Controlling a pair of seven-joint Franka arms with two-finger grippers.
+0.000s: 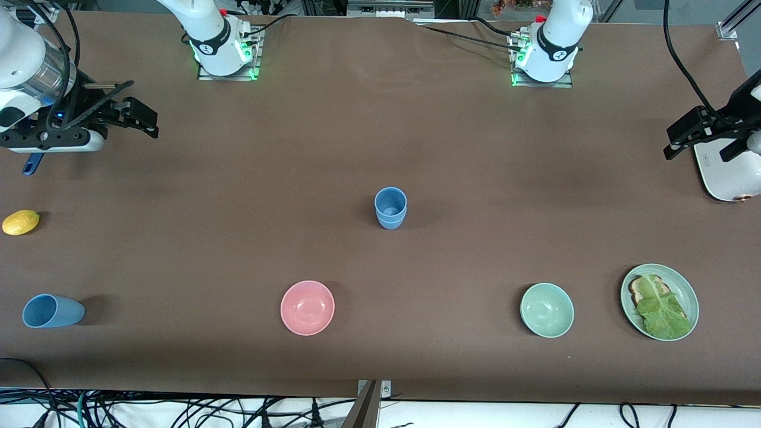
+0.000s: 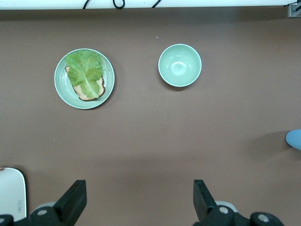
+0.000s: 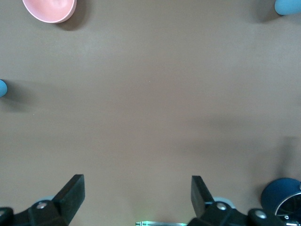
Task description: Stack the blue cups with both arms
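Observation:
Two blue cups [image 1: 390,208] stand nested and upright at the table's middle. A third blue cup [image 1: 52,311] lies on its side near the front camera at the right arm's end; its edge shows in the right wrist view [image 3: 287,5]. An edge of the nested cups shows in the left wrist view [image 2: 295,139] and in the right wrist view [image 3: 2,88]. My right gripper [image 1: 140,110] is open and empty, up over the table at the right arm's end [image 3: 137,195]. My left gripper [image 1: 698,145] is open and empty, up over the left arm's end [image 2: 139,197].
A pink bowl [image 1: 307,307], a green bowl [image 1: 547,310] and a green plate [image 1: 688,291] with bread and lettuce lie near the front camera. A lemon [image 1: 21,222] and a dark-blue saucepan [image 3: 281,190] sit at the right arm's end. A white appliance [image 1: 725,172] sits below the left gripper.

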